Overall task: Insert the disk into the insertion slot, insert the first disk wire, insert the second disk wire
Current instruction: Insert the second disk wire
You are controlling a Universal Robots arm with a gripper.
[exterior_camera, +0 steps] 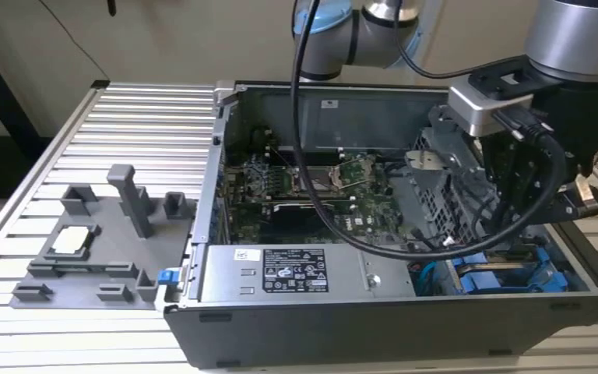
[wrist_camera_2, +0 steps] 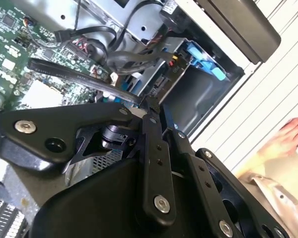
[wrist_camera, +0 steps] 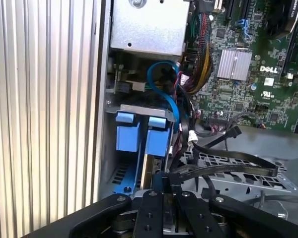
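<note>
Cables are the main hazard: the end effector (wrist_camera: 161, 186) sits low at the drive bay corner of the computer case (exterior_camera: 382, 323), with its fingers drawn nearly together on what looks like a dark connector, though I cannot tell for sure what they hold. The disk (wrist_camera: 149, 148) in its blue carrier already stands in the insertion slot (wrist_camera: 120, 171). Loose black wires (wrist_camera: 228, 166) crossing the perforated cage (wrist_camera: 238, 173) could snag the linkage or drag a plug askew. The exterior view adds the grey power supply (exterior_camera: 293, 273) and a parts fixture (exterior_camera: 91, 249) on the ribbed counter (exterior_camera: 122, 109); the second wrist view shows a person's hand (wrist_camera_2: 288, 139) beyond the case.
</note>
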